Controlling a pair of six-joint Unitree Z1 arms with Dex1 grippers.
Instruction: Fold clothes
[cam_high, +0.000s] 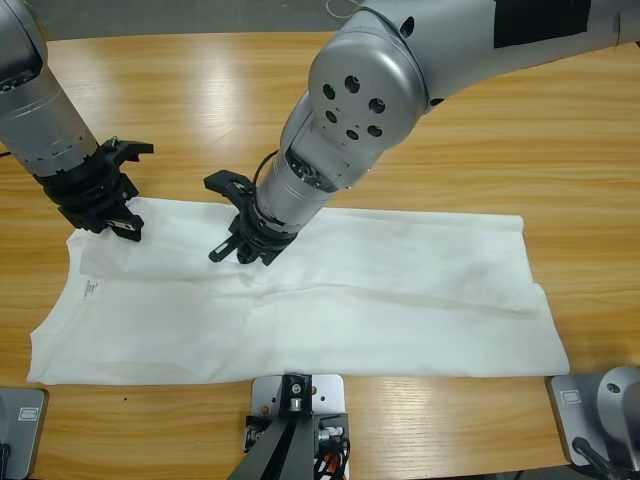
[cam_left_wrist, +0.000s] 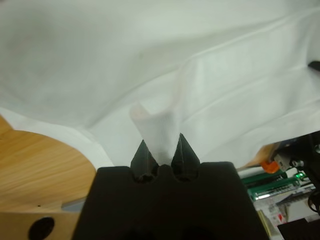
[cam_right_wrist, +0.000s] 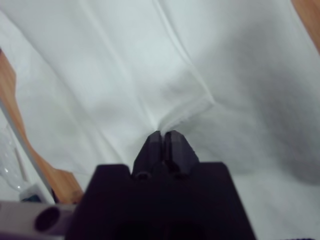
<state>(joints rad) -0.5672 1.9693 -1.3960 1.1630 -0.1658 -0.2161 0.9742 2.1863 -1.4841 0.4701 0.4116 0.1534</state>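
T-shirt (cam_high: 400, 300) flat on table (cam_high: 560, 130). Left gripper (cam_high: 118, 222) pinches fabric near collar; right gripper (cam_high: 245, 250) clamps mid-shirt fold.

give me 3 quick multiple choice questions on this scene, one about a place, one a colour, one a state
1. Where does the T-shirt lie?
A. spread on the wooden table
B. in a basket
C. over a chair

2. What colour is the T-shirt?
A. blue
B. white
C. red-striped

3. What state is the right pincer in?
A. wide open over bare wood
B. shut on a pinch of T-shirt fabric
C. holding a hanger

Answers:
1 A, the high view shows it laid out on the wood.
2 B, it is plain white in every view.
3 B, the right wrist view shows the jaws together with a ridge of cloth gathered at their tips.
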